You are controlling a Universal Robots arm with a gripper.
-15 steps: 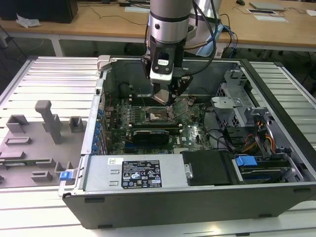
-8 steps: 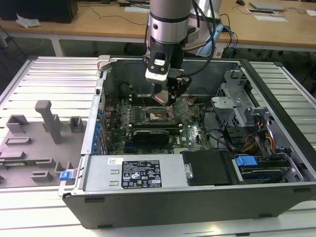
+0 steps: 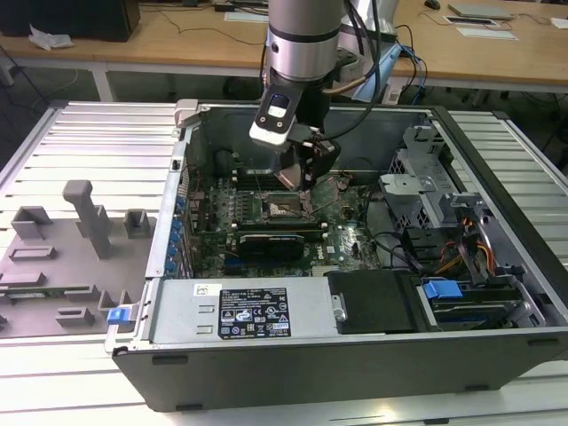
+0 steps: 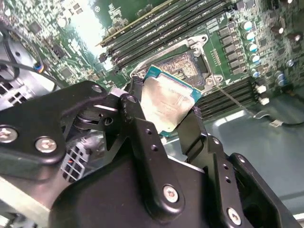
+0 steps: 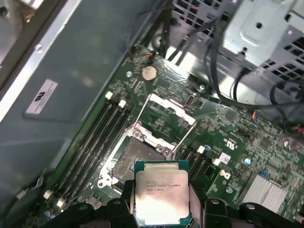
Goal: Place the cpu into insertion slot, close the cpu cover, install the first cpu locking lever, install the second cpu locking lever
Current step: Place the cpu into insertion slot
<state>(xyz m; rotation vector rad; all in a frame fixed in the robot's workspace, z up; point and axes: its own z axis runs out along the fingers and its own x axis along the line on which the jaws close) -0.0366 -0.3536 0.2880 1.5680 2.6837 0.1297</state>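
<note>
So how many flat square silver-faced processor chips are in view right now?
1. The flat square silver-faced processor chip is held by the black gripper, above the dark-framed square socket, whose centre looks bare. Others could be hidden from these views.

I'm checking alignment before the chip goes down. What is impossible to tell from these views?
1. First wrist view: the cpu, held by the gripper, covers part of the insertion slot.
2. Both wrist views: the cpu's underside faces away.
3. Exterior view: the gripper partly blocks the cpu; the slot's contacts are too small.
</note>
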